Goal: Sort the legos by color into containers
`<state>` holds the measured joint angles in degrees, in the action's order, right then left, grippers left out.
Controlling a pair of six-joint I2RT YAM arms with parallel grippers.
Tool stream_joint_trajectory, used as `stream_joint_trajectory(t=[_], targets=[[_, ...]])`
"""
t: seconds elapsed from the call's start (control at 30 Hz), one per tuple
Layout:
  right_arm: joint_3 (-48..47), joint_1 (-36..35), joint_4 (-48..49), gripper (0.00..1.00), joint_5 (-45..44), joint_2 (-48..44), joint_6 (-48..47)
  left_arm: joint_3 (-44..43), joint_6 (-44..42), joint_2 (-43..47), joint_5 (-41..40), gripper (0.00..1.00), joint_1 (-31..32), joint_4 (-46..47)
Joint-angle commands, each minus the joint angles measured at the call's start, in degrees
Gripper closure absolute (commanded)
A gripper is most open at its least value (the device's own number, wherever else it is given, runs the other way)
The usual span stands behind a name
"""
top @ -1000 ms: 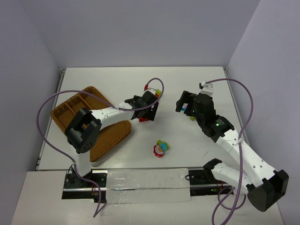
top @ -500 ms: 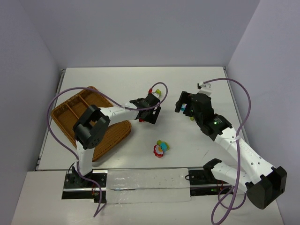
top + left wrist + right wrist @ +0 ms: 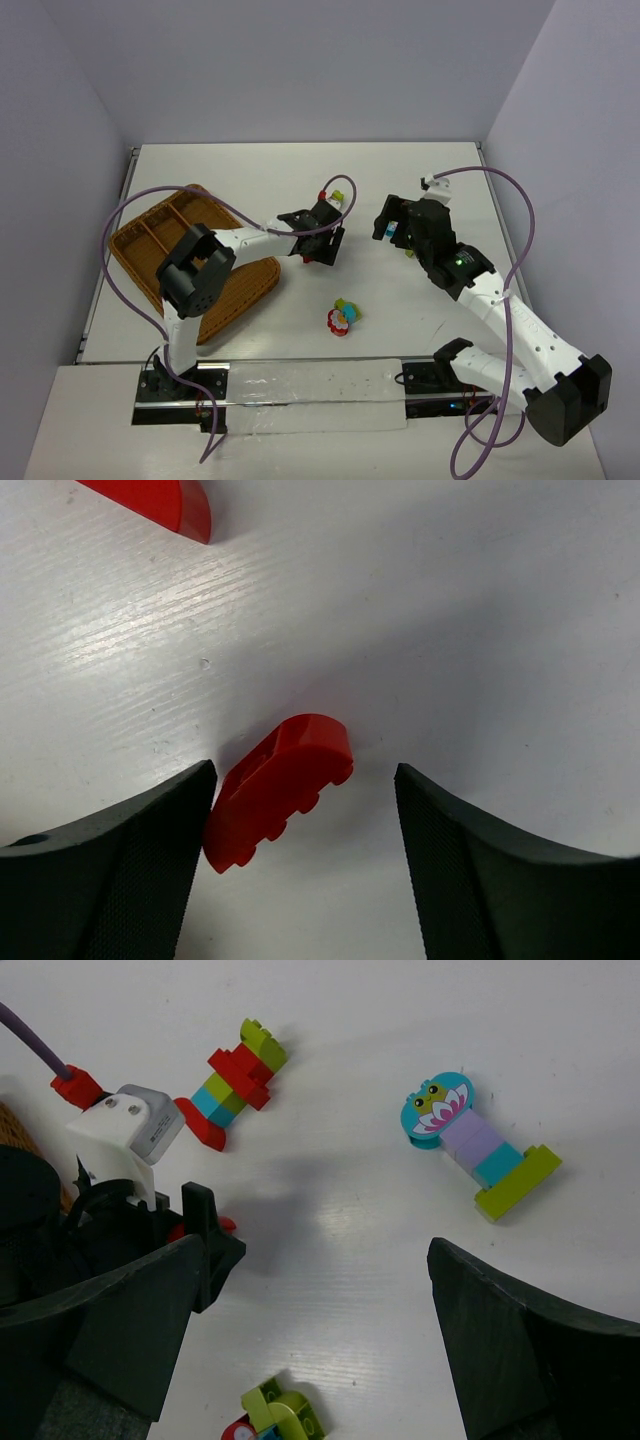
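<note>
Red brick (image 3: 280, 790) lies at lower centre of the left wrist view, between the spread, empty jaws of the left gripper (image 3: 303, 815). It sits against the left-hand finger and clear of the other. Its long axis runs diagonally, lower left to upper right. The right gripper (image 3: 318, 1260) gapes open, farther off. The wicker tray (image 3: 150, 228) sits at mid-left of the top view. No legible writing.

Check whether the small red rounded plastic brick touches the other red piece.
Apart. The left wrist view shows bare white table between the red rounded brick and the red piece.
</note>
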<state>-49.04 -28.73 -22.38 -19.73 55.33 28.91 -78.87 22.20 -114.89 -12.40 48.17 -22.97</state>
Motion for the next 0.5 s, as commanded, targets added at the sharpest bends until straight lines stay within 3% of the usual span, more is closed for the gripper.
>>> stream_joint_trajectory(t=[0.0,0.1,0.17,0.3,0.37,0.47], targets=[[-0.62,-0.32,-0.29,0.0,-0.76,0.08,0.41,-0.54,1.97,0.15,-1.59,0.24,1.35,0.92],[-0.58,-0.27,-0.38,0.0,-0.44,0.57,0.4,-1.23,2.05,-0.54,-3.06,0.39,1.58,0.09],[-0.73,-0.27,-0.51,0.0,-0.31,0.72,0.36,-2.22,1.76,-1.01,-3.58,0.43,1.6,-1.0],[-1.06,-0.27,-1.0,0.0,-0.53,1.4,0.45,-4.55,1.36,-2.62,-5.59,0.72,2.32,-3.35],[-0.97,-0.27,-1.0,0.0,-0.49,1.45,0.56,-5.29,1.85,-2.04,-5.82,0.96,2.31,-4.09],[-0.92,-0.27,-0.94,0.0,-0.28,1.42,0.63,-6.65,2.65,0.23,-5.77,1.0,2.31,-4.83]])
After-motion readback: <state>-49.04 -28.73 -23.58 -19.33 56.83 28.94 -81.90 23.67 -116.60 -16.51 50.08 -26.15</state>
